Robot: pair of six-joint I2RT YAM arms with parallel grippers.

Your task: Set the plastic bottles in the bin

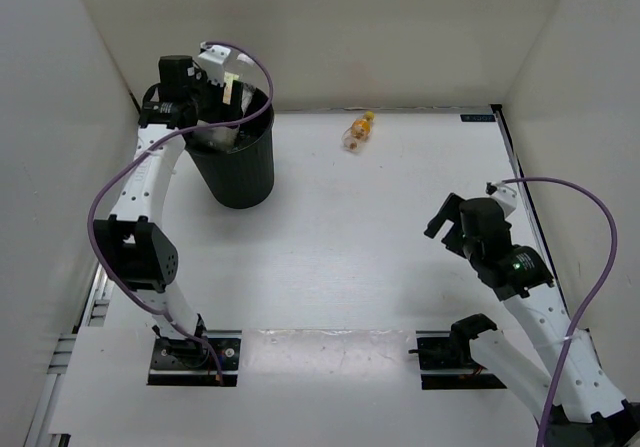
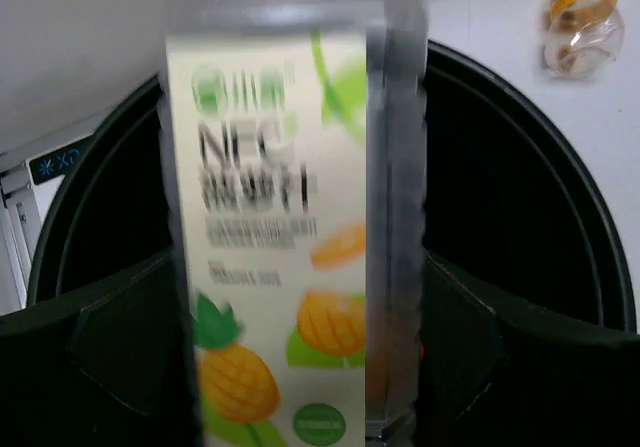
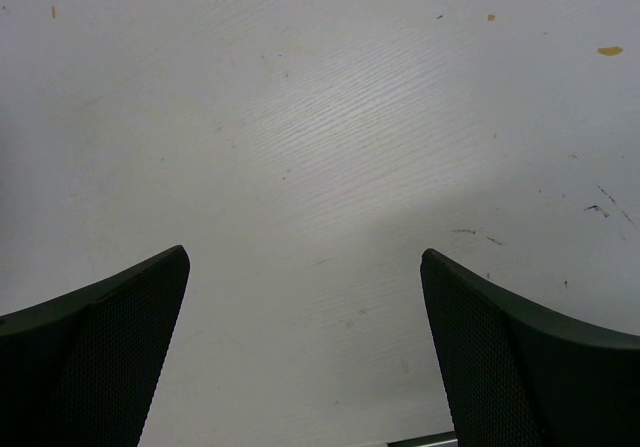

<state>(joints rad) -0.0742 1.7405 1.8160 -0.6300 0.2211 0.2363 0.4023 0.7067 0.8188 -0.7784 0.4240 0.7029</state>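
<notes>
Above the bin (image 1: 240, 172), your left pincer (image 2: 305, 302) flanks a labelled bottle (image 2: 270, 217) — grip impossible to tell; right pincer (image 3: 303, 257) spread over the counter (image 3: 320, 117).

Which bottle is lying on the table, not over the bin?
The small orange bottle on its side near the far table edge. The pineapple-label bottle sits inside the left claw above the bin.
</notes>
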